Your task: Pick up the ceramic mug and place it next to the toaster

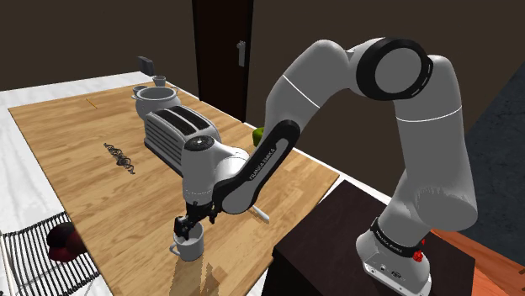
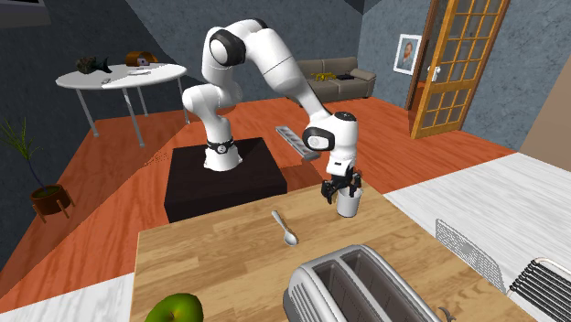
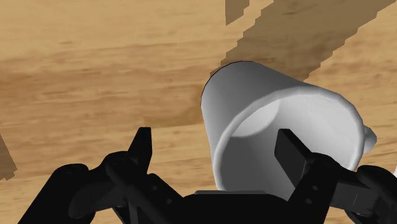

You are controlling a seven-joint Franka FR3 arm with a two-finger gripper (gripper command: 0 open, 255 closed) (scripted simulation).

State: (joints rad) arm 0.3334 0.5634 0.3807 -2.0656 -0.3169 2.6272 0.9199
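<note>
A plain white mug (image 1: 190, 247) (image 2: 348, 204) stands upright on the wooden counter (image 1: 76, 143), near the edge by the stand. My black gripper (image 1: 186, 225) (image 2: 341, 188) (image 3: 216, 149) is down over its rim and open. In the wrist view one finger is inside the mug (image 3: 280, 108) and the other is outside its wall, with neither pressing on it. The silver two-slot toaster (image 1: 179, 134) (image 2: 361, 288) sits farther along the counter, well apart from the mug.
A spoon (image 1: 262, 215) (image 2: 285, 229) lies between mug and toaster. A green apple (image 1: 258, 134) (image 2: 174, 309) sits beside the toaster, and a grey pot (image 1: 156, 99) behind it. A small dark chain-like object (image 1: 119, 156) lies mid-counter. A wire rack (image 1: 38, 252) holds a red thing.
</note>
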